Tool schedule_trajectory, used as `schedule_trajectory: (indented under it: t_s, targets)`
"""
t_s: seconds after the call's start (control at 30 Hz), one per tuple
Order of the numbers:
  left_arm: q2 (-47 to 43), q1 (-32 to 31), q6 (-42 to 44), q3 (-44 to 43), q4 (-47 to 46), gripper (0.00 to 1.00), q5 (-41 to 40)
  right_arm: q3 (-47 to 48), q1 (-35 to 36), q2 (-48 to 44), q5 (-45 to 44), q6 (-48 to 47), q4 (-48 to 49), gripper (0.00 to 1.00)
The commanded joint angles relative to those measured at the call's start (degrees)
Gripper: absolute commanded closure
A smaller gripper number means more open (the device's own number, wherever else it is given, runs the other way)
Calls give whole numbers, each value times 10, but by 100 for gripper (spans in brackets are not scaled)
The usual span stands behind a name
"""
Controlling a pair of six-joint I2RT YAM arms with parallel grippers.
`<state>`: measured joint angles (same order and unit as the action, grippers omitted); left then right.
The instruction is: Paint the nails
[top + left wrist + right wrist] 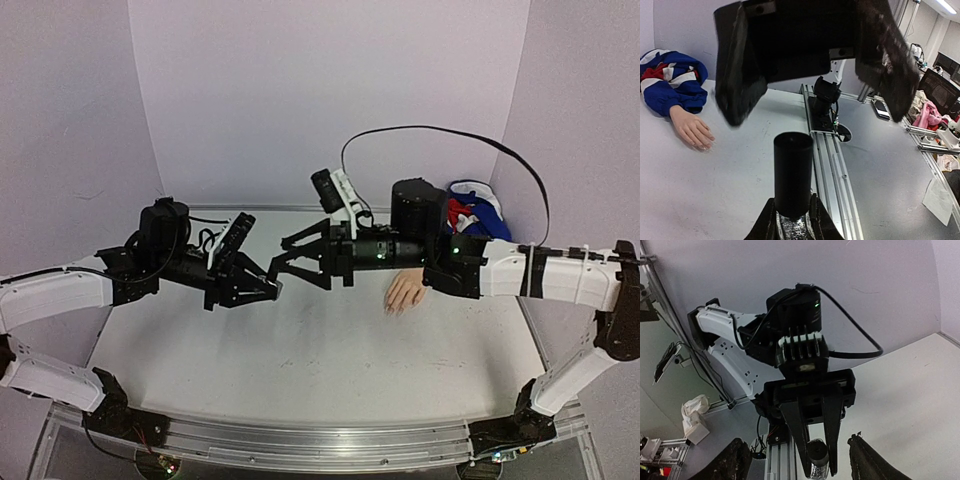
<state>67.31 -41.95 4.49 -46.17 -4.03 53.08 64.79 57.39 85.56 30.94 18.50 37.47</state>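
Note:
The pale mannequin hand [405, 292] lies palm down on the table, and its nails [702, 145] show only as tiny fingertips. A blue, white and red sleeve [670, 82] bunches behind it. My left gripper [266, 289] hangs above the table's middle, shut on a small glittery bottle [792, 227] with a tall dark cap [793, 172]. My right gripper [281, 262] faces it, open. Its fingers [740, 85] stand wide on either side of the cap without touching it. In the right wrist view the bottle [816, 460] sits between the left gripper's fingers [799, 435].
The right arm [520, 270] reaches across above the mannequin hand. A black cable [440, 135] loops over the back right. A metal rail [300, 440] runs along the table's near edge, and pale walls close the back and sides.

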Motion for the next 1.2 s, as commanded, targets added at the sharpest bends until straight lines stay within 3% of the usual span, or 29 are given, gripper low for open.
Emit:
schedule_trajectory:
  t_s: [0.0,0.43,0.87,0.93,1.03,1.1,1.17]
  targets:
    - [-1,-2,-13,-30,-27,100,76,39,0,38,108,-4,59,37]
    - [4,-10,-13,-31,-27,100,91,72,0,100,152,45,131,71]
    - [-11,-10,-6,-26,-27,100,57,78,7,115,165,54,141,93]
    - [-20,-9,-3,-23,-27,100,26,76,8,115,156,52,138,99]
    - [-42,-9,4,-12,-28,100,-71,77,16,117,115,46,118,100]
    - [-56,-8,12,1,-28,100,-174,85,26,120,45,42,83,100]
    - [-70,-8,19,12,-27,100,-312,89,43,125,-91,43,59,100]
